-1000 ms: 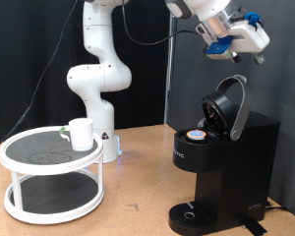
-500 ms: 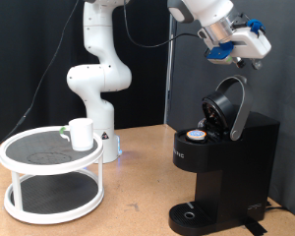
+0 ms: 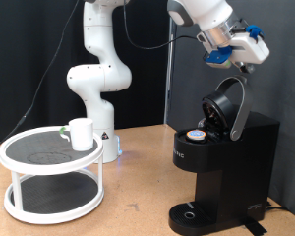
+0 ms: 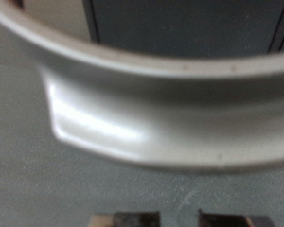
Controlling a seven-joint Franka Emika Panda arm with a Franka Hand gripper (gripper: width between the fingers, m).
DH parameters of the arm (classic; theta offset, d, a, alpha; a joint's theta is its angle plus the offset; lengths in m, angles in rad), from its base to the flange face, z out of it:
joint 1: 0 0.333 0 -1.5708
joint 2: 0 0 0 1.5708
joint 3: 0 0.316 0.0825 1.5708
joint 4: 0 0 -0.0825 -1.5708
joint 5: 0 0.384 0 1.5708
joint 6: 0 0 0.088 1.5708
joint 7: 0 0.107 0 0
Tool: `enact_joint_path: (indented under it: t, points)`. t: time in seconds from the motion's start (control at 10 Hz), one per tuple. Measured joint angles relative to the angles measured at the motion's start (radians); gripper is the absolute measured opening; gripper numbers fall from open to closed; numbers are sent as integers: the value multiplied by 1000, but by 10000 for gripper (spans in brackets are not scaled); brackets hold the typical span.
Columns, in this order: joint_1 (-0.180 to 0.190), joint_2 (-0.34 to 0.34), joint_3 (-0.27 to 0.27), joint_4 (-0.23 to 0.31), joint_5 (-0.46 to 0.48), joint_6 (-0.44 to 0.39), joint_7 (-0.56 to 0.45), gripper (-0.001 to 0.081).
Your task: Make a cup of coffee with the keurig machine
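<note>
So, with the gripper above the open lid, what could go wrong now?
The gripper hangs close above the raised lid of the keurig machine; a push off the handle could slip. A pod already sits in the holder. The cup stands on the round shelf, not under the spout, so coffee could spill.

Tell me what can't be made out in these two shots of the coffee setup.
- End effector, exterior view: too small and side-on above the keurig machine to tell open from shut.
- Wrist view: a blurred grey curved band fills the frame; only finger tips show at the edge.
- Cup: its inside is hidden by its own wall.
- Pod in the open machine: its label is too small to read.
</note>
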Motion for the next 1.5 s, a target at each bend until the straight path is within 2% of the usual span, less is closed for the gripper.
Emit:
enact_joint_path:
  t: [0.1, 0.5, 0.9, 1.2, 1.5]
  points:
    - [0, 1, 3, -7, 3, 5, -10, 6]
    - [0, 3, 14, -22, 5, 22, -16, 0]
    - [-9, -7, -8, -24, 15, -20, -64, 0]
    - [-33, -33, -46, -32, 2, -97, -104, 0]
    - [-66, -63, -68, -55, -69, -101, -102, 0]
